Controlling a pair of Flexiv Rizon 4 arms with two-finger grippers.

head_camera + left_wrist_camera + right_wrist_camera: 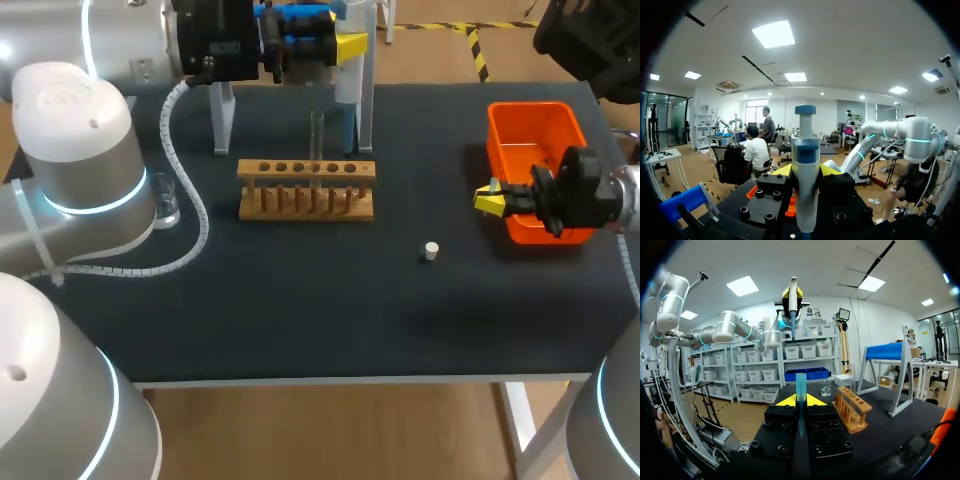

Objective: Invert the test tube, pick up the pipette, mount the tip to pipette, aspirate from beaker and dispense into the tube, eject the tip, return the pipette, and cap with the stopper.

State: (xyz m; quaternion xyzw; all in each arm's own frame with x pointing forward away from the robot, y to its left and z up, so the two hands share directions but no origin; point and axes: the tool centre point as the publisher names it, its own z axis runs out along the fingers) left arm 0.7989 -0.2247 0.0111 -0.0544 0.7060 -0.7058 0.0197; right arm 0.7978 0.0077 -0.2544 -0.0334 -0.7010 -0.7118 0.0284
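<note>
My left gripper (pixel 347 45) is raised over the table's back edge, shut on the white and blue pipette (pixel 345 85), which hangs upright between its fingers (pixel 805 170). My right gripper (pixel 489 198) hovers beside the orange bin (pixel 535 125), shut on a blue pipette tip (pixel 800 385) that stands between its yellow fingertips. A clear test tube (pixel 317 140) stands in the wooden rack (pixel 307 188). The glass beaker (pixel 165 205) sits at the left by my left arm. A small white stopper (pixel 431 251) lies on the dark mat.
The pipette stand (pixel 365 100), with white legs and a blue top bar, is at the back behind the rack. From the right wrist the rack (pixel 852 410), beaker (pixel 825 388) and stand (pixel 885 351) show ahead. The orange bin is at the right edge.
</note>
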